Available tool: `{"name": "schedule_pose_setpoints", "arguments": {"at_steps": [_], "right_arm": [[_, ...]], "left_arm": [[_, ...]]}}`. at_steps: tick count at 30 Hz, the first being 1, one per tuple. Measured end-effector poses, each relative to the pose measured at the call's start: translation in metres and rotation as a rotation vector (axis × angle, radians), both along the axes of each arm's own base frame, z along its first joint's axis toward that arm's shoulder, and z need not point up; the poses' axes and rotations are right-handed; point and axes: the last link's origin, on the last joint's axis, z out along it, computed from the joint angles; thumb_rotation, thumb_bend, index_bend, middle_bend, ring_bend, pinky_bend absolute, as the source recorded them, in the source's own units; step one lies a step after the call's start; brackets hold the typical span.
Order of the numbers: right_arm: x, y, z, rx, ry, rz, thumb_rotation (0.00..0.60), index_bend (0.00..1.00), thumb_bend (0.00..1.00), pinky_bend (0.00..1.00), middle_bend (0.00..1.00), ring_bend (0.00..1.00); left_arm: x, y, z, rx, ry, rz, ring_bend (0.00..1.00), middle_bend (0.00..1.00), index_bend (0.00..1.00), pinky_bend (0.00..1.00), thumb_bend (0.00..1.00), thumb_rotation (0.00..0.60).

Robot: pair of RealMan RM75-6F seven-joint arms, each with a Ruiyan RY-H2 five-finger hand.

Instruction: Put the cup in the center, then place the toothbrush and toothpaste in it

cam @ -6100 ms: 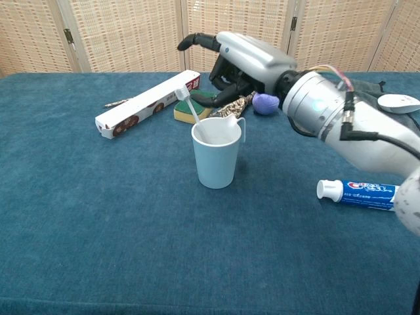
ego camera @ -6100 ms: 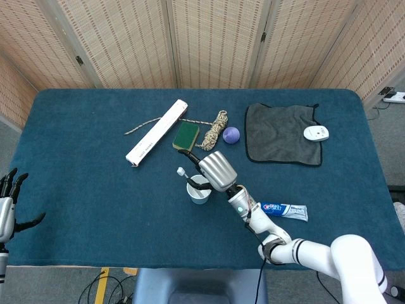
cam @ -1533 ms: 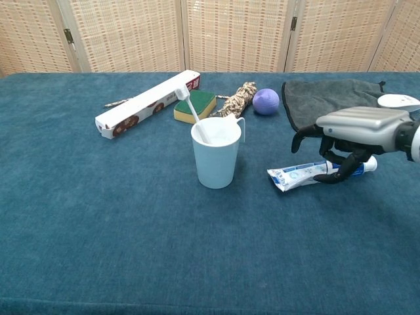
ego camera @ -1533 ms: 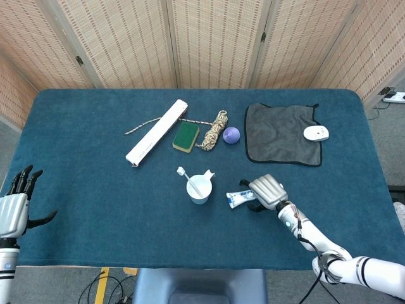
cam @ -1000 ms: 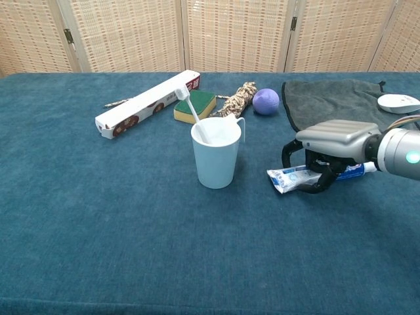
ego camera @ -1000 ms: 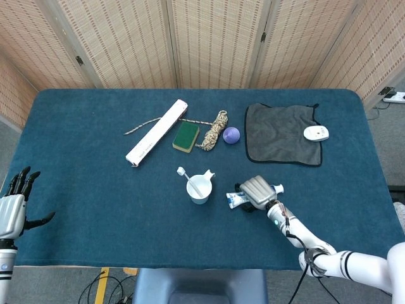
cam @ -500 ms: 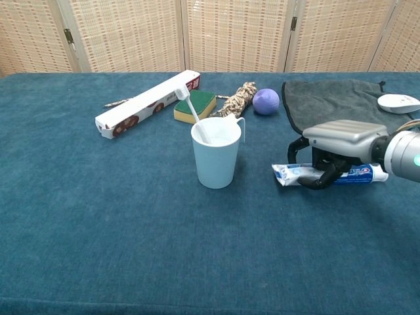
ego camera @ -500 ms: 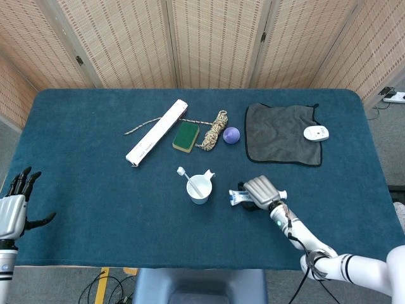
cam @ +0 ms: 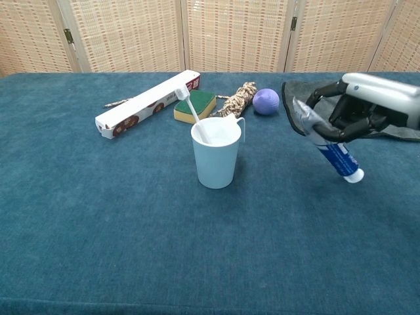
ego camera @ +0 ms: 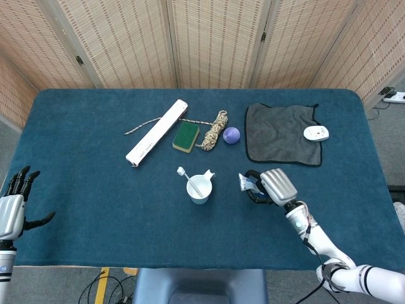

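The toothpaste hangs in the air at about 3 o'clock from the cup, clear of the blue table, tilted with its white cap down toward 5 o'clock and its crimped end up. From the head view only the crimped end shows; the rest is hidden under the right hand. That hand curls its fingers around the upper half of the tube and grips it, back of the hand upward; in the chest view its wrist is cut off at the right edge.

The cup stands upright near the table's middle with the toothbrush leaning in it, bristle head up toward 11 o'clock; the lower handle is hidden inside the cup.

The left hand sits at the far 9 o'clock edge of the head view, off the table, fingers spread and holding nothing; its forearm is cut off at the frame's bottom.

At 12 o'clock from the cup lie a green sponge, a coil of rope and a purple ball; a long white box lies at 11 o'clock. A grey cloth is spread at 2 o'clock, with a white mouse on its far right edge.
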Motion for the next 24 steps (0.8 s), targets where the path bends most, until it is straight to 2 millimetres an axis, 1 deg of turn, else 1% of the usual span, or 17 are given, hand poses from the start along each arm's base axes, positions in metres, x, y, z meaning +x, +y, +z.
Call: {"name": "schedule_pose_setpoints", "arguments": {"at_steps": [5, 8, 14, 17, 20, 24], "right_arm": [[0.003, 0.005, 0.019, -0.053, -0.126, 0.028, 0.600, 0.77, 0.56, 1.00, 0.96, 1.00], [0.010, 0.005, 0.027, -0.075, -0.200, 0.047, 0.600, 0.77, 0.56, 1.00, 0.97, 1.00], [0.042, 0.002, 0.041, -0.108, -0.337, 0.111, 0.600, 0.78, 0.56, 1.00, 0.98, 1.00], [0.064, -0.002, 0.046, -0.103, -0.391, 0.146, 0.600, 0.78, 0.56, 1.00, 0.98, 1.00], [0.086, -0.007, 0.045, -0.079, -0.413, 0.178, 0.600, 0.78, 0.56, 1.00, 0.98, 1.00], [0.111, -0.013, 0.035, -0.033, -0.408, 0.202, 0.600, 0.78, 0.56, 1.00, 0.98, 1.00]], "left_arm": [[0.002, 0.000, 0.002, 0.005, 0.000, -0.007, 0.06, 0.04, 0.12, 0.37, 0.21, 0.600], [0.002, 0.001, 0.004, 0.014, -0.003, -0.006, 0.06, 0.04, 0.12, 0.37, 0.21, 0.600], [0.003, 0.002, 0.007, 0.018, -0.002, -0.010, 0.06, 0.04, 0.12, 0.37, 0.21, 0.600], [0.004, 0.002, 0.007, 0.019, -0.002, -0.010, 0.06, 0.04, 0.12, 0.37, 0.21, 0.600], [0.004, 0.002, 0.007, 0.019, -0.003, -0.012, 0.06, 0.04, 0.12, 0.37, 0.21, 0.600], [0.003, 0.001, 0.007, 0.014, 0.001, -0.012, 0.06, 0.04, 0.12, 0.37, 0.21, 0.600]]}}
